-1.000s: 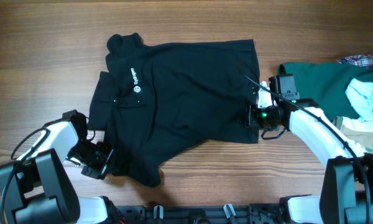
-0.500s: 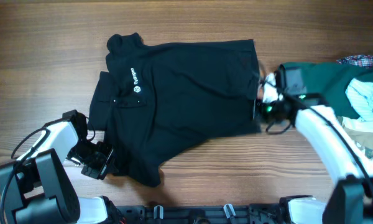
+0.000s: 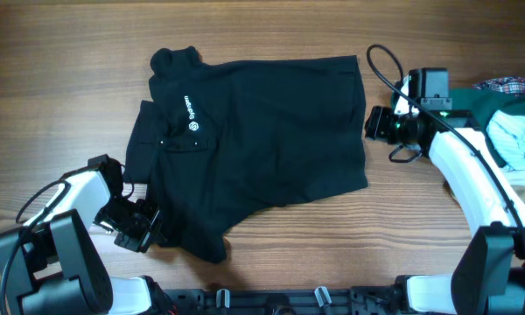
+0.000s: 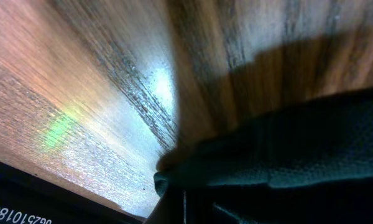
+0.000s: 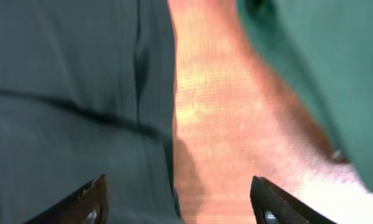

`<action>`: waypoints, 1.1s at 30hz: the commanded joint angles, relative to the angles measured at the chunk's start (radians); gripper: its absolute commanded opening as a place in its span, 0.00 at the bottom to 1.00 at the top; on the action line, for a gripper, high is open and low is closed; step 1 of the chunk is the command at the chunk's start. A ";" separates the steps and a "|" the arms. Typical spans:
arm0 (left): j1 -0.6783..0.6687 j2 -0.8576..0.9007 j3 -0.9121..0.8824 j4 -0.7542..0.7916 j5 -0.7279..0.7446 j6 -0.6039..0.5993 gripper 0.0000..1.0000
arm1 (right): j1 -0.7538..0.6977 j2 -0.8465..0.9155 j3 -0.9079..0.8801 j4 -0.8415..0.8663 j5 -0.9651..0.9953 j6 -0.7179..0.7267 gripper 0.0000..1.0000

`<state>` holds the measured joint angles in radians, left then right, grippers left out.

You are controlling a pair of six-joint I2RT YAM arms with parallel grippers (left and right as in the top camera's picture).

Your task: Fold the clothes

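The clothes, a black polo shirt [image 3: 262, 131] with a white chest logo [image 3: 191, 114], lie spread across the middle of the table, collar at the far left. My left gripper [image 3: 143, 229] sits low at the shirt's near-left corner. In the left wrist view a fold of the dark fabric [image 4: 267, 155] is bunched right at its shut jaws. My right gripper [image 3: 374, 123] hovers just off the shirt's right hem, open and holding nothing. In the right wrist view its fingertips [image 5: 94, 198] straddle the hem edge [image 5: 155, 93] and bare wood.
A dark green garment [image 3: 472, 105] lies at the right edge of the table, also seen at the top right of the right wrist view [image 5: 323, 62]. A pale blue and white garment [image 3: 518, 136] and a plaid piece [image 3: 512, 85] lie on it.
My right gripper has opened and let go of the shirt's right hem, then moved up and away toward the far right. The shirt's right side now lies flat. The left arm has not moved.
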<state>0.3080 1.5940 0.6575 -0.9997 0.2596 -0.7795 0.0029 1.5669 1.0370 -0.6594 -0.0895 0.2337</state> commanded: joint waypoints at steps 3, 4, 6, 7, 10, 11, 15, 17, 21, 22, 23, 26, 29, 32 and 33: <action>0.011 0.008 -0.018 0.057 -0.105 0.014 0.04 | 0.000 -0.001 -0.003 -0.098 -0.188 -0.059 0.67; 0.011 0.008 -0.018 0.057 -0.105 0.014 0.04 | 0.000 -0.002 -0.003 -0.120 -0.217 -0.059 0.66; 0.011 0.008 -0.018 0.058 -0.105 0.014 0.04 | 0.008 -0.001 -0.011 -0.141 -0.229 -0.058 0.62; 0.011 0.008 -0.018 0.059 -0.105 0.014 0.04 | 0.015 0.000 -0.019 -0.136 -0.225 -0.054 0.56; 0.011 0.008 -0.018 0.061 -0.105 0.014 0.04 | 0.042 0.000 -0.076 -0.032 -0.218 -0.046 0.52; 0.011 0.008 -0.018 0.061 -0.105 0.014 0.04 | 0.050 0.001 -0.103 0.018 -0.212 -0.036 0.53; 0.011 0.008 -0.018 0.060 -0.105 0.014 0.04 | 0.059 0.044 -0.186 0.172 -0.139 0.031 0.61; 0.011 0.008 -0.018 0.060 -0.105 0.017 0.04 | 0.059 0.079 -0.190 0.213 -0.146 0.031 0.56; 0.011 0.008 -0.018 0.060 -0.105 0.017 0.04 | 0.059 0.094 -0.188 0.340 -0.363 -0.003 0.13; 0.011 0.008 -0.018 0.059 -0.104 0.017 0.04 | 0.059 0.091 -0.186 0.387 -0.406 -0.001 0.05; 0.011 0.008 -0.018 0.060 -0.105 0.017 0.04 | 0.059 0.088 -0.181 0.434 -0.417 0.027 0.04; 0.011 0.008 -0.018 0.059 -0.105 0.017 0.04 | 0.054 0.085 -0.145 0.546 -0.430 0.119 0.04; 0.011 0.008 -0.018 0.060 -0.105 0.017 0.04 | 0.038 0.085 -0.106 0.608 -0.431 0.166 0.04; 0.011 0.008 -0.018 0.060 -0.105 0.017 0.04 | 0.012 0.085 -0.074 0.621 -0.351 0.170 0.04; 0.011 0.008 -0.018 0.060 -0.105 0.017 0.04 | 0.007 0.085 -0.073 0.623 -0.320 0.169 0.04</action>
<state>0.3080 1.5913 0.6556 -0.9970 0.2596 -0.7750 0.0353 1.6558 0.9264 -0.0471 -0.4801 0.3717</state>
